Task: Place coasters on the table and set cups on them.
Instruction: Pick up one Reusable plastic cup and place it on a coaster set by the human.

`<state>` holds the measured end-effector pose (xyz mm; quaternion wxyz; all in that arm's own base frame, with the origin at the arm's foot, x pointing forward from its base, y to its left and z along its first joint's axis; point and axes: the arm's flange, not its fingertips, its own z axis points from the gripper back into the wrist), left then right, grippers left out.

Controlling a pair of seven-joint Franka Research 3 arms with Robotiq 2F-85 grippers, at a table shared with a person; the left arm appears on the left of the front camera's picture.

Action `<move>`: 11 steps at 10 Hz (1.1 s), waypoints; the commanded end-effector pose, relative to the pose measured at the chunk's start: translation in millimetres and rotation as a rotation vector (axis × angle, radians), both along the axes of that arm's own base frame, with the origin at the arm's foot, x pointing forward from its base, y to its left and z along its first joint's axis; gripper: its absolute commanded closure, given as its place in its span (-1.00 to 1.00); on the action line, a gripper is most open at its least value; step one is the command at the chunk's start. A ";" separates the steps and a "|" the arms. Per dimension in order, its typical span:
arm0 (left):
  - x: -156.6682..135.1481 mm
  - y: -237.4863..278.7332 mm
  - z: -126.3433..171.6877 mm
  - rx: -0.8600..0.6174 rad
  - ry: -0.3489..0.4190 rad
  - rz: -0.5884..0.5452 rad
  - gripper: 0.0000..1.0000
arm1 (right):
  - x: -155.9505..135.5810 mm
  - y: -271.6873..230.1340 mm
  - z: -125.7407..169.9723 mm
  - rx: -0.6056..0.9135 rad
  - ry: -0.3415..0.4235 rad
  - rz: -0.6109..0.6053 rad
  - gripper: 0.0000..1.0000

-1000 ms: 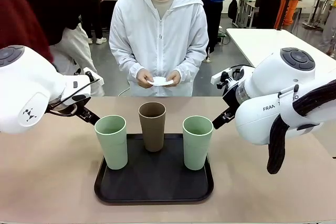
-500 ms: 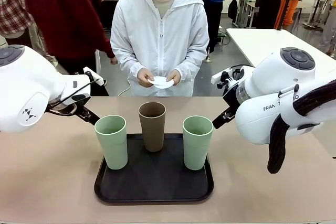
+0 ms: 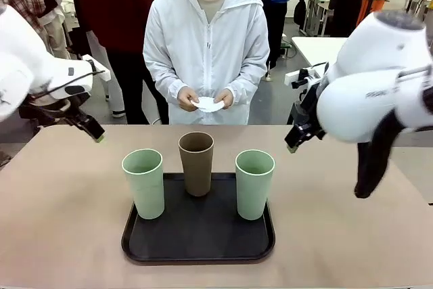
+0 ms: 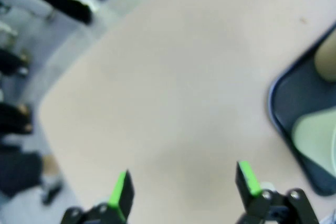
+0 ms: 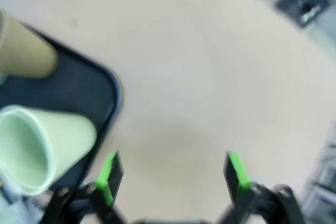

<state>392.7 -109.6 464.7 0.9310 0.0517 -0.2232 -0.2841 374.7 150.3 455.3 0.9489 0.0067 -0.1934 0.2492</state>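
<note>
Three cups stand upright on a black tray (image 3: pixel 198 238): a mint cup (image 3: pixel 143 184) at left, a brown cup (image 3: pixel 196 162) behind the middle, a mint cup (image 3: pixel 254 184) at right. At the far side a person's hands hold white coasters (image 3: pixel 208 104) at waist height. My left gripper (image 3: pixel 93 132) hangs open over the table (image 3: pixel 61 221), left of the tray and apart from the cups. My right gripper (image 3: pixel 293 141) hangs open to the right of the tray. From the left wrist, the open left gripper (image 4: pixel 184 187) is over bare tabletop. The open right gripper (image 5: pixel 172 176) has a mint cup (image 5: pixel 42 145) beside it.
Tan tabletop lies bare on both sides of the tray and in front of the person. A white table (image 3: pixel 325 49) stands at the back right. Other people stand behind the person at the back left. The tray's corner (image 4: pixel 286 108) shows in the left wrist view.
Both arms have risen and drawn back outward from the cups, the left gripper up and to the left, the right one up. The cups and tray have not moved. The person still holds the coasters.
</note>
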 end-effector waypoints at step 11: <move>-39.3 73.7 48.8 -0.570 0.258 -0.049 -1.00 | -53.0 -102.0 72.8 0.606 0.287 -0.136 -1.00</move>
